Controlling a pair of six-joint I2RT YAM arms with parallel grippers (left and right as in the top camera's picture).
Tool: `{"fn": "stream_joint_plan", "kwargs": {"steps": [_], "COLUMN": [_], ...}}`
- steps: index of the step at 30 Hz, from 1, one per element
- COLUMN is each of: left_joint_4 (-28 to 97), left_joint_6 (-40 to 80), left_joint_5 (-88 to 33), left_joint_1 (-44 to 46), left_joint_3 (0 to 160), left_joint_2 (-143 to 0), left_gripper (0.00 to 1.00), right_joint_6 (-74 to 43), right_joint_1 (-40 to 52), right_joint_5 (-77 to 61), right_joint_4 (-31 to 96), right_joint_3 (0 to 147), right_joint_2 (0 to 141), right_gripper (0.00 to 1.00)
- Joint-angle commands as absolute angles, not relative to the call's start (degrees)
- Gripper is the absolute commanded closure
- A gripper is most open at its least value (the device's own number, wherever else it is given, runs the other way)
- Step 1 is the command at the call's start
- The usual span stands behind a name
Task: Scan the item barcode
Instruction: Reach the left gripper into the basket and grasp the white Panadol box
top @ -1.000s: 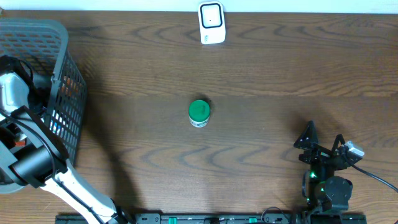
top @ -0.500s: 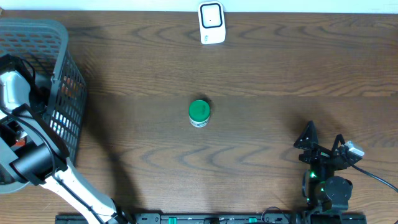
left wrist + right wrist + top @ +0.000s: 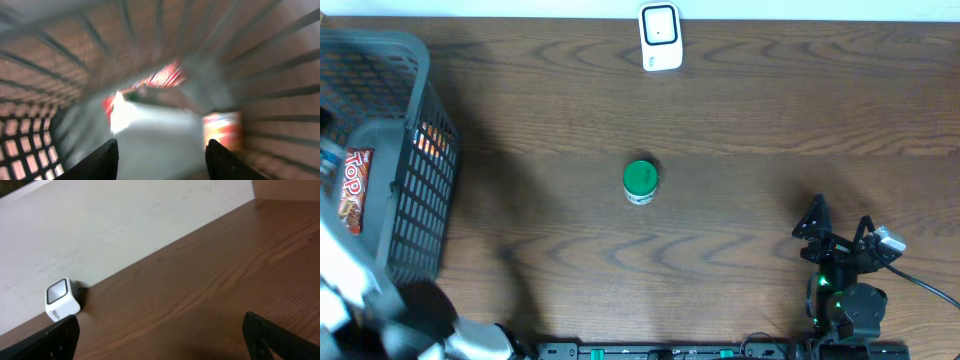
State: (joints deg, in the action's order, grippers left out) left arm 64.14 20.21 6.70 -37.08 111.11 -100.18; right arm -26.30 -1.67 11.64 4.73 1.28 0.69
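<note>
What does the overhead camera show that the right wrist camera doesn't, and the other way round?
Only the overhead shows the grey basket, a red packet at it, and the green-lidded jar mid-table. Only the right wrist shows the face of the pale wall rising behind the table. Both show the white scanner, the wooden table and the open right gripper.

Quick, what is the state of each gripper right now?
Left gripper: about half open; whether it is opening or closing cannot be told.
Right gripper: open, holding nothing.
</note>
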Motion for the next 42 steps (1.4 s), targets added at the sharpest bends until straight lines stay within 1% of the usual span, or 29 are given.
{"fn": "stream_joint_plan", "kwargs": {"steps": [1, 5, 7, 8, 10, 14, 19, 23, 25, 27, 33, 39, 42], "left_joint_4": [63.13, 63.83, 65.21, 66.02, 66.28, 66.85, 66.81, 65.17, 64.05, 63.88, 64.49, 65.08, 64.84], "left_joint_6": [22.81, 24.73, 24.73, 24.58, 24.53, 26.68, 30.15, 30.52, 30.04, 28.03, 14.81, 7.42, 7.09], "left_joint_5": [-6.55, -22.02, -25.58, -24.27, -20.25, -10.72, -1.1, 1.65, 4.14, 4.36, 4.36, 4.36, 4.36], "left_joint_1": [-37.15, -35.11, -32.16, -29.28, -26.24, -23.9, -25.61, -28.58, -30.35, -31.31, -32.51, -32.4, -32.47], "left_joint_3": [112.6, 112.57, 112.57, 112.57, 112.46, 112.36, 112.36, 112.36, 112.29, 112.25, 112.18, 111.72, 111.72], "left_joint_2": [-88.47, -83.24, -82.3, -82.28, -82.74, -84.4, -85.89, -86.13, -87.74, -90.13, -102.8, -115.15, -119.87], "left_gripper": [0.43, 0.43, 0.43, 0.43, 0.41, 0.31, 0.21, 0.16, 0.11, 0.09, 0.08, 0.09, 0.09], "right_joint_6": [-25.45, -25.45, -25.45, -25.45, -25.45, -25.45, -25.45, -25.45, -25.45, -25.45, -25.45, -25.45, -25.45], "right_joint_1": [-1.17, -1.17, -1.17, -1.17, -1.17, -1.17, -1.17, -1.17, -1.17, -1.17, -1.17, -1.17, -1.17], "right_joint_5": [12.12, 12.12, 12.12, 12.12, 12.12, 12.12, 12.12, 12.12, 12.12, 12.12, 12.1, 12.12, 12.12], "right_joint_4": [4.73, 4.75, 4.73, 4.73, 4.73, 4.73, 4.73, 4.73, 4.73, 4.73, 4.73, 4.73, 4.73], "right_joint_3": [1.1, 1.1, 1.1, 1.1, 1.1, 1.1, 1.1, 1.1, 1.1, 1.1, 1.1, 1.1, 1.1], "right_joint_2": [0.34, 0.34, 0.34, 0.34, 0.34, 0.34, 0.34, 0.34, 0.34, 0.34, 0.34, 0.34, 0.34], "right_gripper": [0.01, 0.01, 0.01, 0.01, 0.01, 0.01, 0.01, 0.01, 0.01, 0.01, 0.01, 0.01, 0.01]}}
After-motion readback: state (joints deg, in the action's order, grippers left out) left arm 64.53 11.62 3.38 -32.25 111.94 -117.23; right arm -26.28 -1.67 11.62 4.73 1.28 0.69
